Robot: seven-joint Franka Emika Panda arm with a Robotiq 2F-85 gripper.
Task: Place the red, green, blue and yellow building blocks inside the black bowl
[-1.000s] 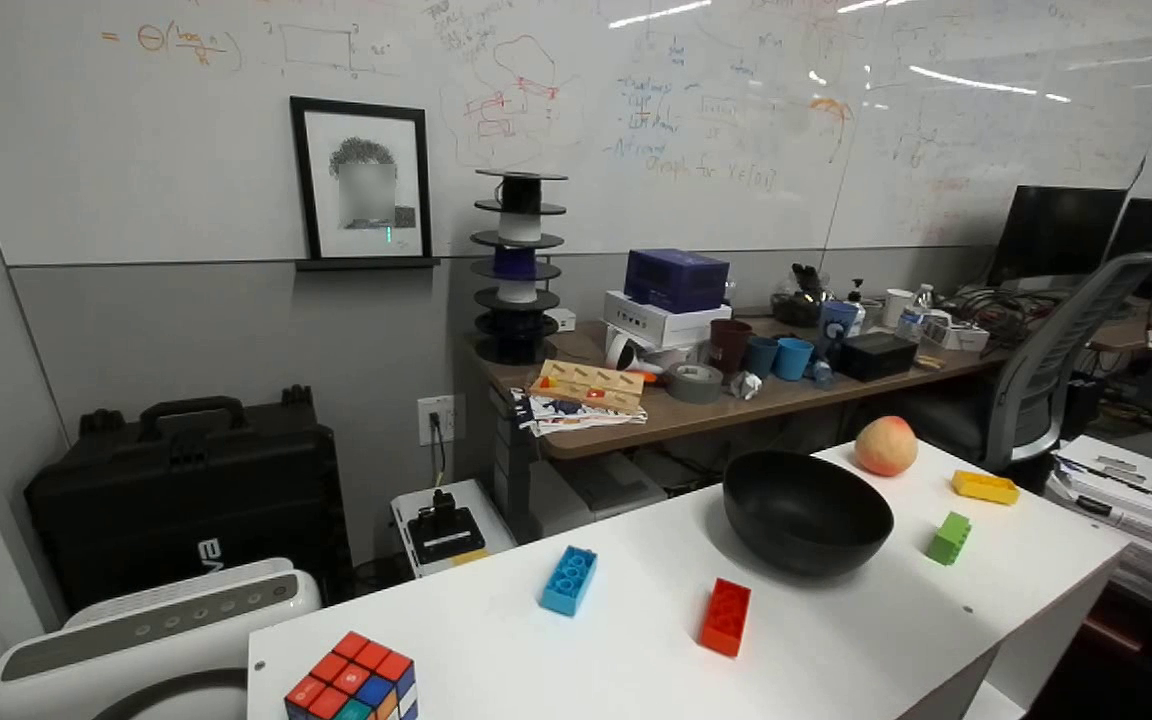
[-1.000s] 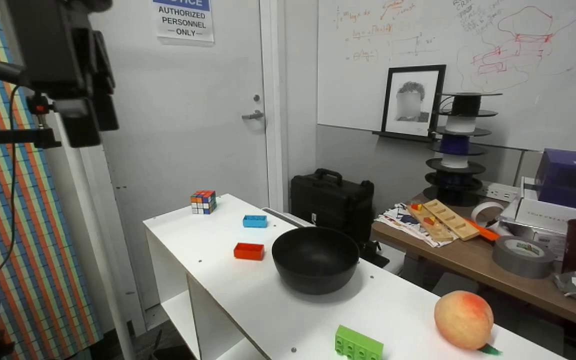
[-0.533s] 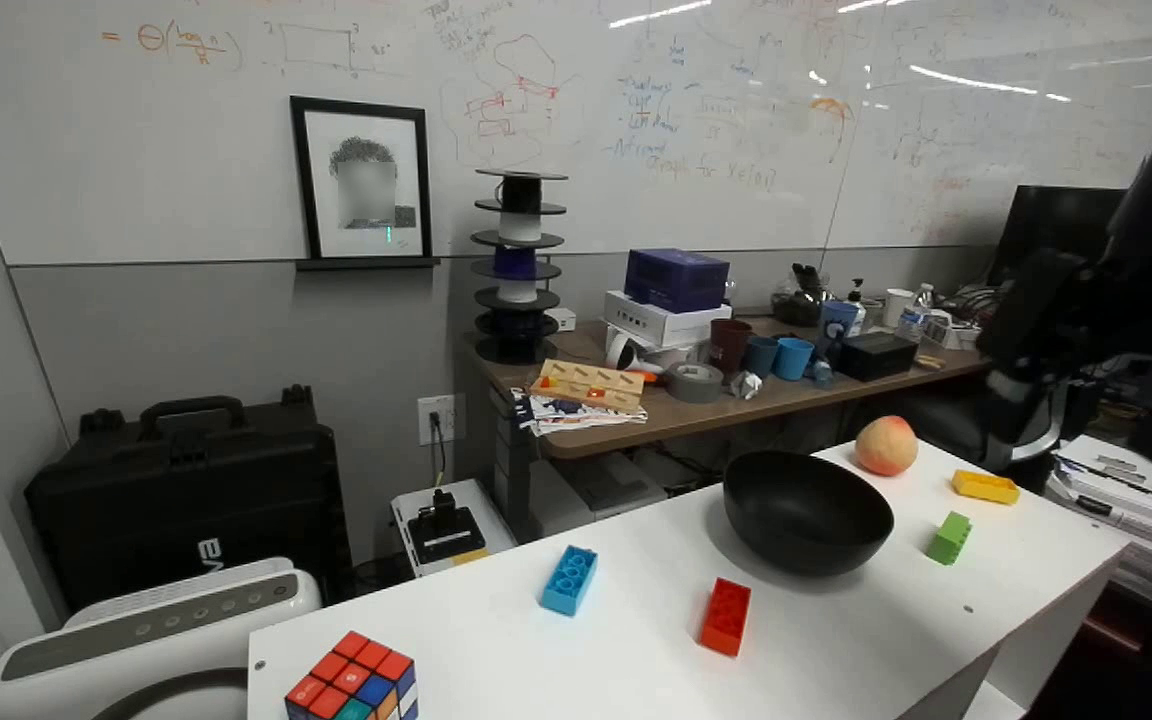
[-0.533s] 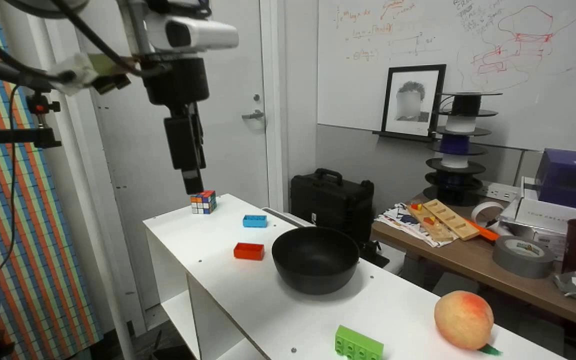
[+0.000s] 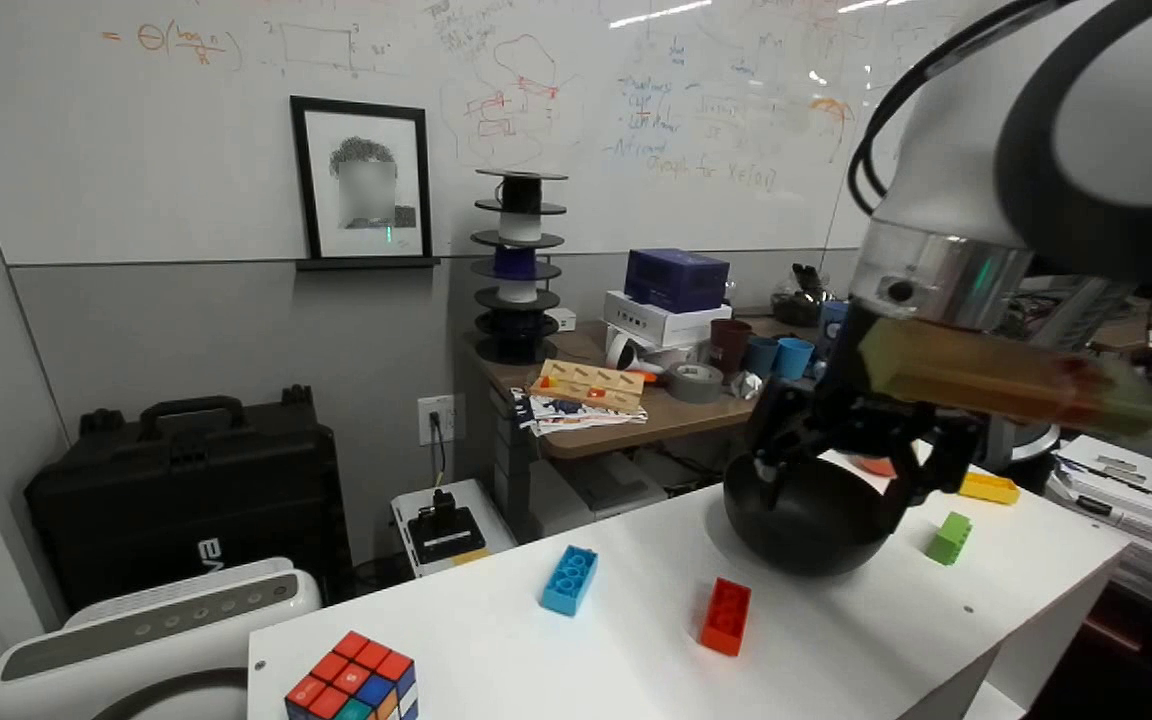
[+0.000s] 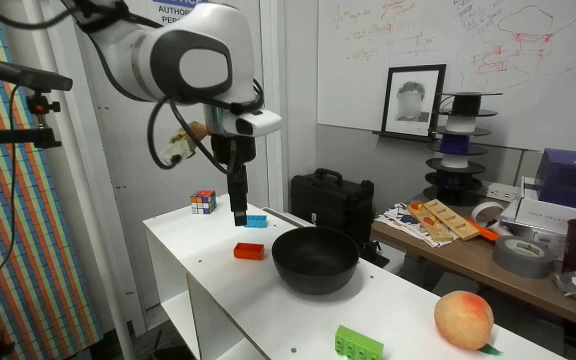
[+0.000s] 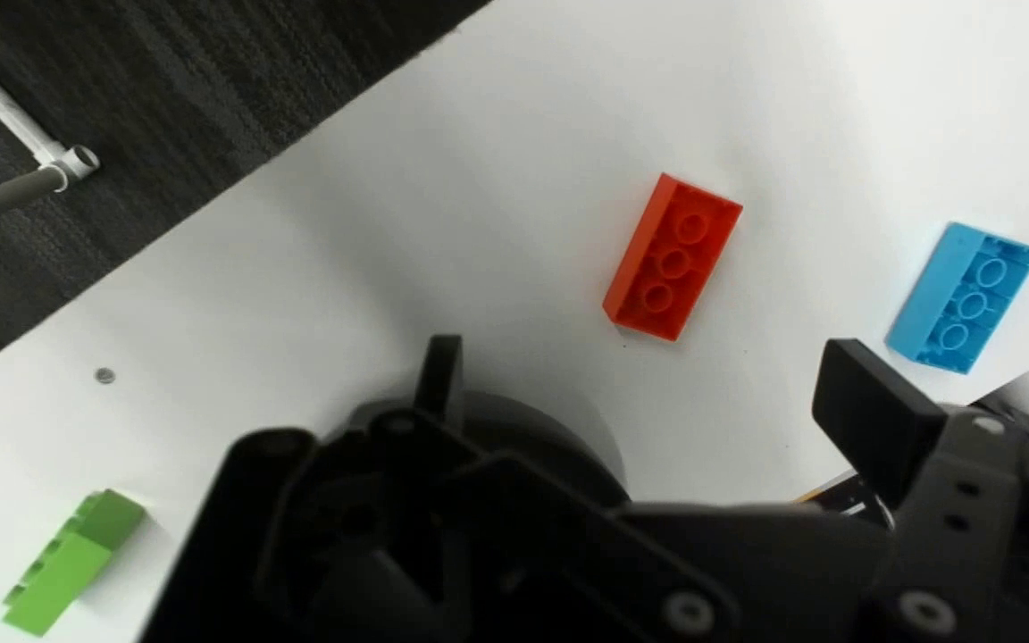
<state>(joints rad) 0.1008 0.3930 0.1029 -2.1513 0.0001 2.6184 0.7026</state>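
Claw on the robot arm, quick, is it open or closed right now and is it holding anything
Claw: open, holding nothing.

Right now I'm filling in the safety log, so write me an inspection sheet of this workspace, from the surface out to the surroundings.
Surface: white top; the wrist view shows a small round fitting in it.
Job's things: red block, blue block, green block and yellow block lie outside the black bowl; the red and blue ones lie hollow side up.
Clutter: Rubik's cube and peach on the same top.
End effector: open, holding nothing, above the top.
Cables: black cable loops beside the arm.
Surroundings: written-on whiteboard, black case, crowded brown desk.
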